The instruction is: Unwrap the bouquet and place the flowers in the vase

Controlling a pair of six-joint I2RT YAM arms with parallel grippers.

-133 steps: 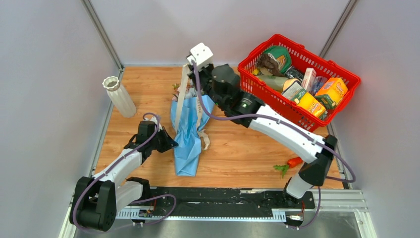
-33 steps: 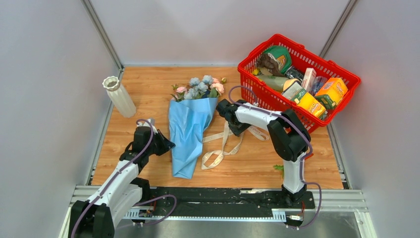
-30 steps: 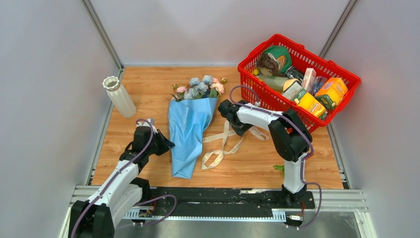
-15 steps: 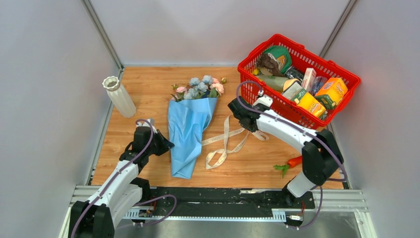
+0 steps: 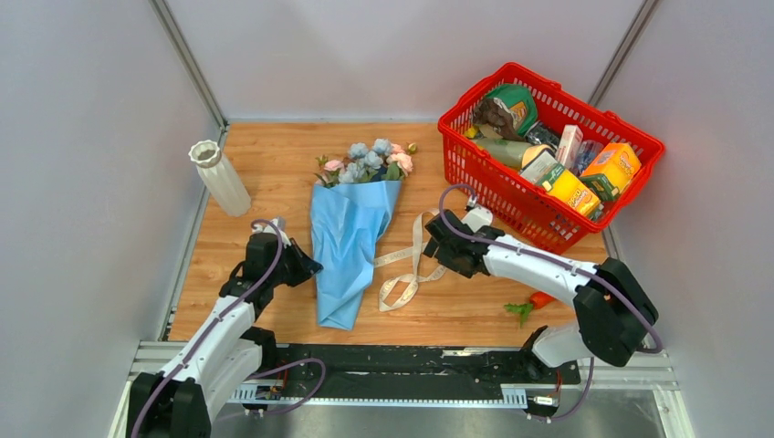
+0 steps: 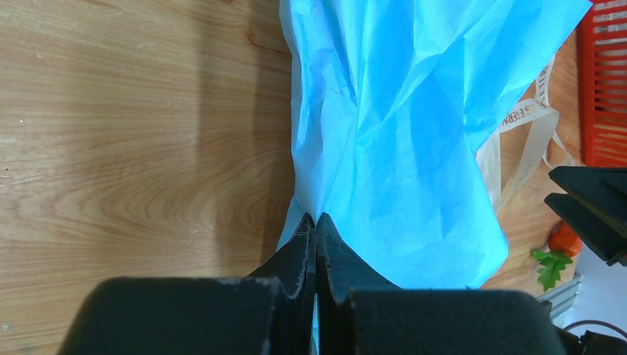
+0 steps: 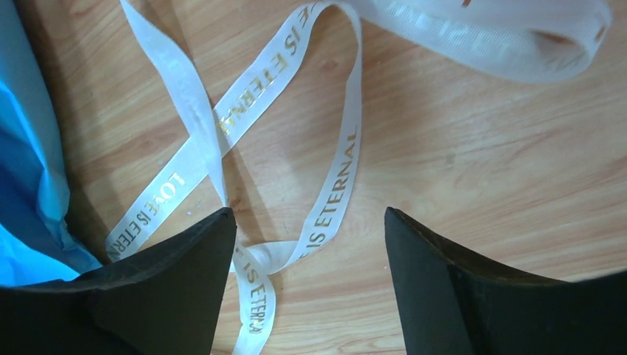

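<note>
Far left, the vase (image 5: 219,178) stands upright, well apart from everything. The left gripper (image 6: 316,223) is pinched tight on the paper edge of the bouquet (image 5: 347,237) — it lies flat mid-table, flowers (image 5: 370,162) pointing away from the arms. Loose ribbon (image 7: 255,92) sits just right of it, and the right gripper (image 7: 307,222) hangs over that, jaws spread, holding nothing. My worry — thin paper, so a hard one-corner tug probably rips it or drags the whole bunch instead of unrolling it.
</note>
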